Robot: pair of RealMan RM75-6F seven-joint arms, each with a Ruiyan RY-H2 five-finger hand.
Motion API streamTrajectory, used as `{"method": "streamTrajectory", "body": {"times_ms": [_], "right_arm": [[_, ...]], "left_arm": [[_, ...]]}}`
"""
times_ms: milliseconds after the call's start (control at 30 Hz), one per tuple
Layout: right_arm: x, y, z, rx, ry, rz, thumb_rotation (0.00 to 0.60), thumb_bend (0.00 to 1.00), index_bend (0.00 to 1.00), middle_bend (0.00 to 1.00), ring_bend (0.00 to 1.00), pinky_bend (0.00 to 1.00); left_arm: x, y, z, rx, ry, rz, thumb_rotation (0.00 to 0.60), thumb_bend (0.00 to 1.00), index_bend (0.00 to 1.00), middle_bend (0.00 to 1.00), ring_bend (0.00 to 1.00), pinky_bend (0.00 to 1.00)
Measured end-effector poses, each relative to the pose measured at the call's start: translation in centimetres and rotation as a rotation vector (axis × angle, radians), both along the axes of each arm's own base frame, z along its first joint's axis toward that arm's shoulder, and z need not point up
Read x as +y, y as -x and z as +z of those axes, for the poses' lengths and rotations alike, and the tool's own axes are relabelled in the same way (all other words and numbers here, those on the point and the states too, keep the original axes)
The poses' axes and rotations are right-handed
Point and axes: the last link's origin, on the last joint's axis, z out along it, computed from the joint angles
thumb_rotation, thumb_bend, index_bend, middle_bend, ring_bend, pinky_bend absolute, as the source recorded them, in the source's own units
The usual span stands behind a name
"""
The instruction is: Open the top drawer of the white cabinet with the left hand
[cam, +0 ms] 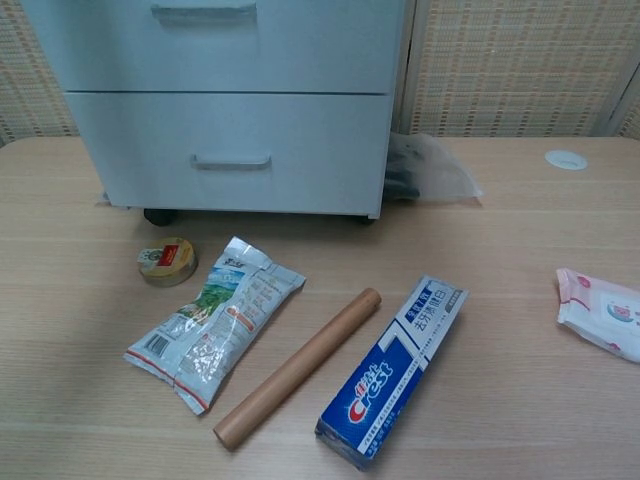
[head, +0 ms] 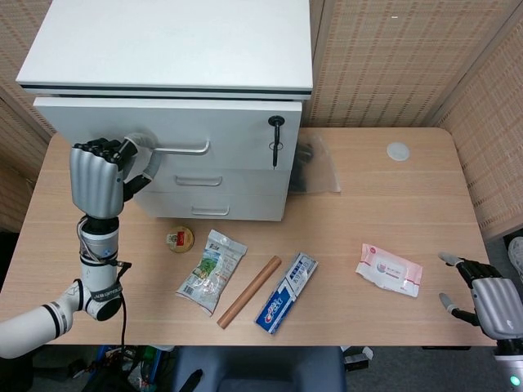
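Note:
The white cabinet point(head: 180, 49) stands at the table's back left. Its top drawer point(head: 237, 135) sticks out a little past the two drawers below, a key point(head: 274, 139) hanging in its lock. My left hand point(head: 98, 180) grips the left end of the top drawer handle point(head: 184, 149), fingers curled around it. My right hand point(head: 489, 302) hovers over the table's front right corner, fingers apart and holding nothing. The chest view shows only the two lower drawers point(cam: 235, 150), no hands.
In front of the cabinet lie a small round tin point(head: 180, 238), a snack packet point(head: 211, 269), a wooden roller point(head: 248, 291) and a toothpaste box point(head: 286, 291). A wipes pack point(head: 389, 269) lies right, a clear bag point(head: 315, 167) beside the cabinet, a white disc point(head: 398, 151) at the back.

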Motion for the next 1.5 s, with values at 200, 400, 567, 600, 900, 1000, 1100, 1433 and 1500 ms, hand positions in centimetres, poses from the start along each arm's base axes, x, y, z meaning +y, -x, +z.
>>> {"method": "streamTrajectory", "body": {"times_ms": [200,400,567,600,900,1000,1100,1433,1500], "right_arm": [[0.0,0.0,0.0,0.000,0.000,-0.001,0.600,0.23,0.23,0.32,0.31,0.31],[0.0,-0.1,0.0,0.002,0.000,-0.001,0.600,0.22,0.23,0.32,0.31,0.31],[-0.1,-0.1,0.0,0.002,-0.001,-0.002,0.600,0.22,0.23,0.32,0.31,0.31],[-0.1,-0.1,0.0,0.002,-0.001,-0.002,0.600,0.22,0.23,0.32,0.31,0.31],[-0.1,-0.1,0.0,0.002,-0.001,-0.001,0.600,0.22,0.23,0.32,0.31,0.31],[-0.1,-0.1,0.0,0.001,0.000,0.000,0.600,0.22,0.23,0.32,0.31,0.31],[-0.1,-0.1,0.0,0.001,0.001,-0.001,0.600,0.22,0.23,0.32,0.31,0.31],[-0.1,0.0,0.0,0.002,0.001,-0.003,0.600,0.22,0.23,0.32,0.31,0.31],[-0.1,-0.1,0.0,0.002,0.002,-0.002,0.600,0.22,0.23,0.32,0.31,0.31]], "left_arm": [[-0.3,0.1,-0.1,-0.005,0.003,-0.010,0.600,0.14,0.53,1.00,0.97,1.00],[-0.5,0.1,-0.2,-0.009,0.007,-0.020,0.600,0.14,0.53,1.00,0.97,1.00],[-0.7,0.2,-0.2,-0.011,0.008,-0.027,0.600,0.14,0.53,1.00,0.97,1.00],[-0.8,0.3,-0.2,-0.011,0.008,-0.028,0.600,0.14,0.53,1.00,0.97,1.00],[-1.3,0.4,-0.2,-0.017,0.008,-0.046,0.600,0.14,0.53,1.00,0.97,1.00],[-1.4,0.3,-0.2,-0.018,0.009,-0.051,0.600,0.14,0.53,1.00,0.97,1.00],[-1.6,0.2,-0.3,-0.019,0.008,-0.059,0.600,0.14,0.53,1.00,0.97,1.00],[-2.2,0.1,-0.5,-0.024,0.010,-0.083,0.600,0.14,0.53,1.00,0.97,1.00],[-2.3,0.2,-0.5,-0.026,0.010,-0.083,0.600,0.14,0.53,1.00,0.97,1.00]]}}
